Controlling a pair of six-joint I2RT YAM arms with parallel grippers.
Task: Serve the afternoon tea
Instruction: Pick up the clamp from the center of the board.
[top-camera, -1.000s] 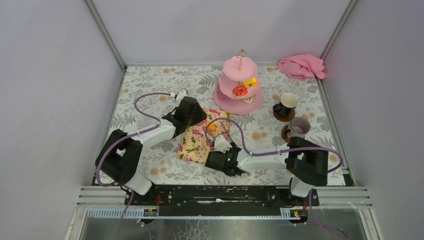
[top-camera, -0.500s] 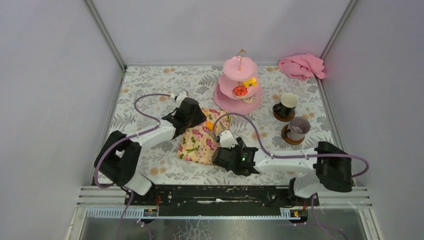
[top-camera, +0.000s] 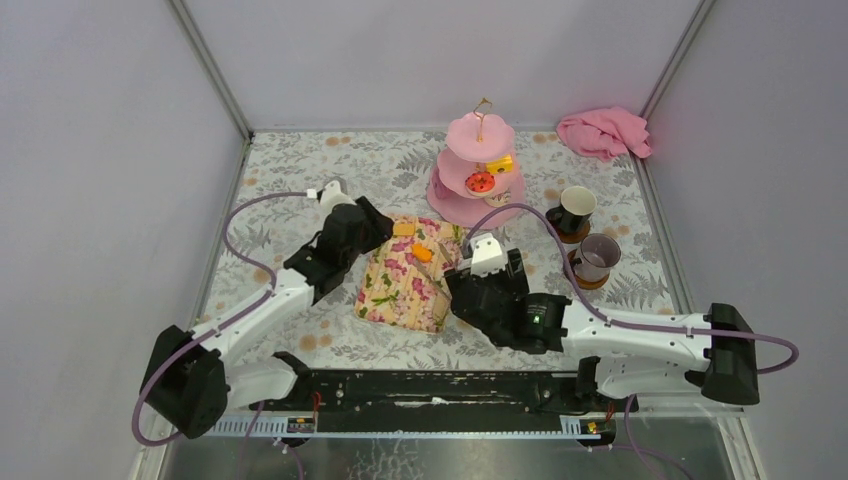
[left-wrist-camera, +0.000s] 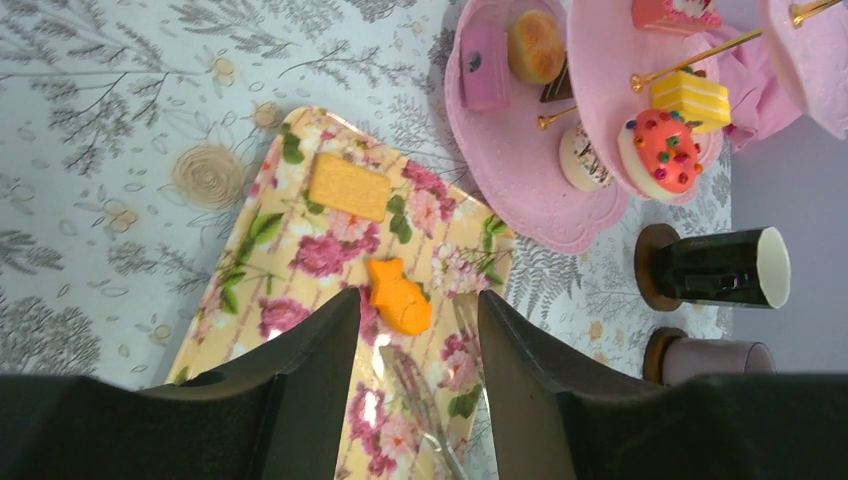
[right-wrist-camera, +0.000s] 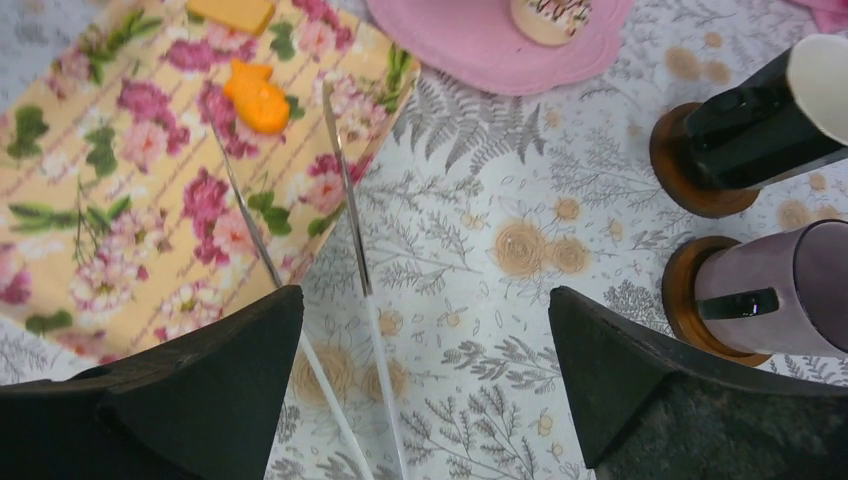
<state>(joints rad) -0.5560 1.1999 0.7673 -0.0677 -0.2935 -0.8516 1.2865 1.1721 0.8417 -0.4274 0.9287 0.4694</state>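
The pink three-tier stand (top-camera: 478, 170) holds a red cake (left-wrist-camera: 662, 150), a yellow cake (left-wrist-camera: 690, 98) and other small cakes. An orange fish-shaped cake (left-wrist-camera: 400, 297) and a flat yellow biscuit (left-wrist-camera: 348, 186) lie on the floral tray (top-camera: 395, 290). My left gripper (left-wrist-camera: 418, 310) hovers open just short of the fish cake, holding nothing. My right gripper (right-wrist-camera: 425, 310) stands wide open over the table beside the tray's right edge. Clear tongs (right-wrist-camera: 350, 200) lie beneath it, tips on the tray. The black mug (top-camera: 573, 210) and grey mug (top-camera: 597, 257) stand on brown coasters at the right.
A pink cloth (top-camera: 603, 132) lies crumpled in the far right corner. The floral tablecloth (top-camera: 300, 180) covers the table, with grey walls close on three sides. The mugs (right-wrist-camera: 760, 125) stand close to my right gripper's right finger.
My right gripper opened wide and shifted right and farther from the near edge. The left arm drew back to the left, uncovering the yellow biscuit on the tray.
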